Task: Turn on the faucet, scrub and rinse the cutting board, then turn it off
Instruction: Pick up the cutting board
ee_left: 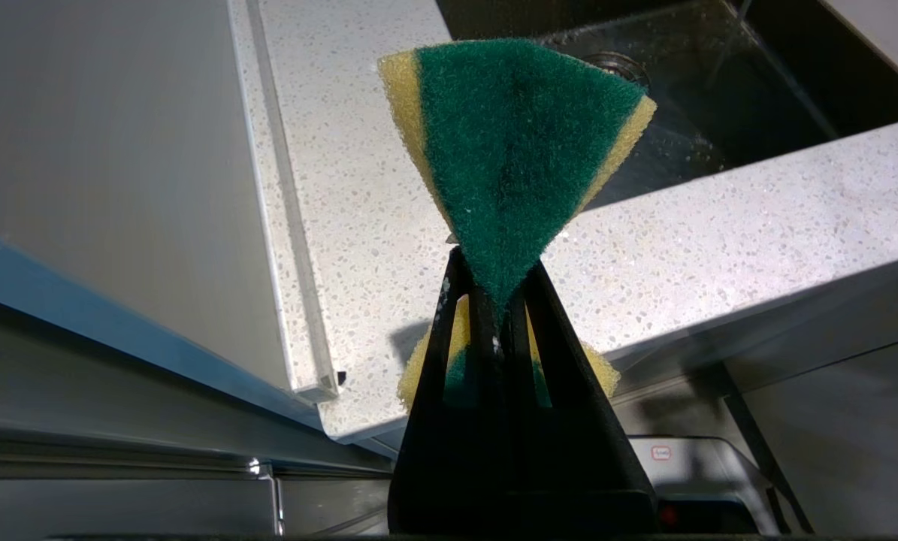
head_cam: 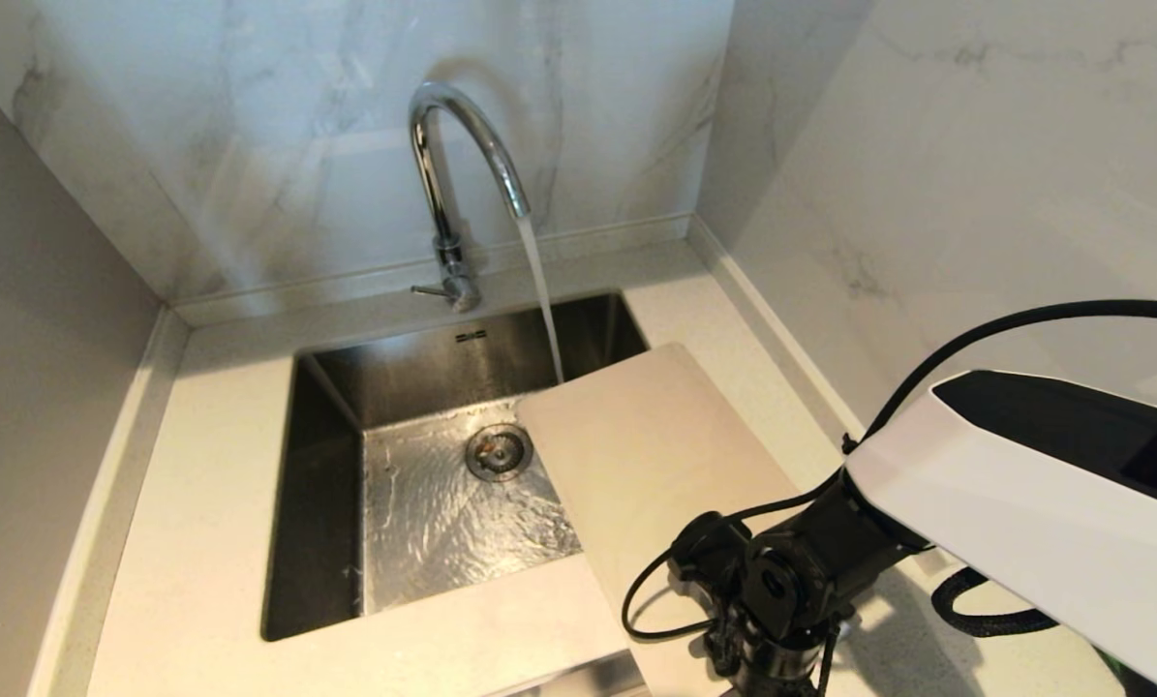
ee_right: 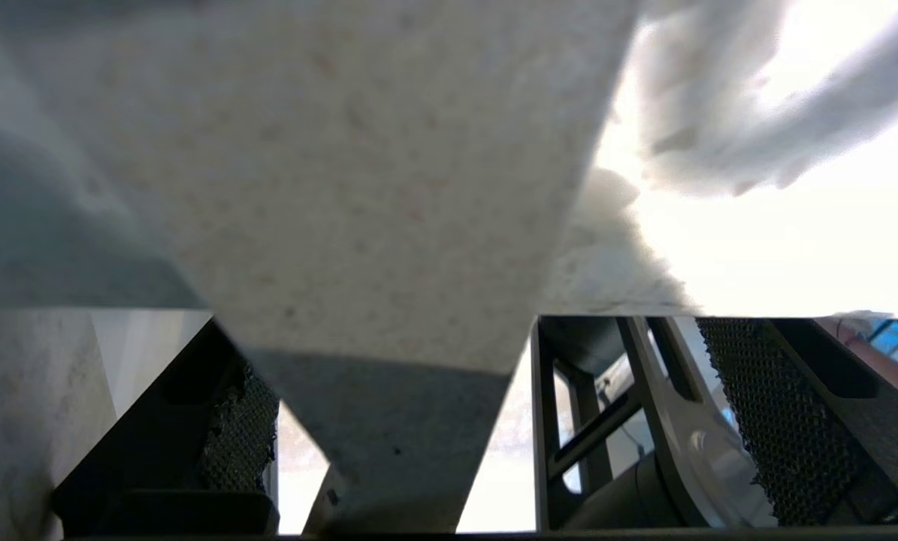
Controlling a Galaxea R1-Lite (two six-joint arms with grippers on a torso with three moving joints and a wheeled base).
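At 5 o'clock in the head view, nearest the cam, the right arm reaches over the counter (head_cam: 200, 503), wrist low at the board's (head_cam: 651, 455) near end. Right tool (ee_right: 486, 421) is spread wide: in its wrist view the fingers stand apart w/ the board's edge between them, not yet pinched. Can't tell if a pad touches the board.

Left tool (ee_left: 497, 300) is out of the head view; its wrist view shows it off the counter's front edge, pressed together on a sponge (ee_left: 516, 150), green scrub face w/ yellow foam at both sides. It hangs clear of the sink (head_cam: 326, 465).

Board lies slanted at 3 o'clock of the sink, far corner over the basin, near end on the counter by the right wrist. Drain (head_cam: 499, 452) sits just at 9 o'clock of the board's edge. Faucet (head_cam: 447, 184) stands at 12 o'clock behind the sink; water runs from the spout and lands right at the board's far corner, basin floor wet.

Step, as I read it: tap-on looks done, scrub/rinse is starting. Next move likely needs the right tool to close on the board's near edge and steady or tilt it under the stream, then the sponge brought across to the board face. Watch for the thin, wet board slipping.
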